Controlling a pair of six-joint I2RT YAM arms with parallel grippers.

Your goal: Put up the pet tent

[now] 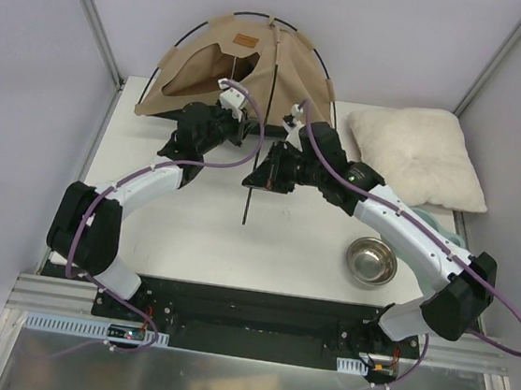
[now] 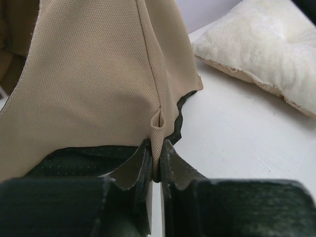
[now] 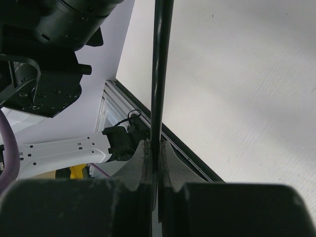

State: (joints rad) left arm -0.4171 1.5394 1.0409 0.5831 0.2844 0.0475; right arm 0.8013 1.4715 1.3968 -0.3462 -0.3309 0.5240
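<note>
Now: pet tent (image 1: 210, 58) half-raised, just left of pillow (image 1: 415, 156). Your left gripper (image 2: 157, 165) pinched shut on tent's seam fold. Right gripper (image 3: 157, 160) clamped on thin black pole (image 3: 160, 74), between pillow and left gripper. Pole's long axis points from gripper toward tent.

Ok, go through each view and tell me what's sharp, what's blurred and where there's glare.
Top external: evenly lit and sharp, bright reflections in the steel bowl. Left wrist: the pet tent weave is crisp, the left gripper dark and soft near the lens. Right wrist: the black pole is clear, the right gripper a blurred dark mass.
</note>
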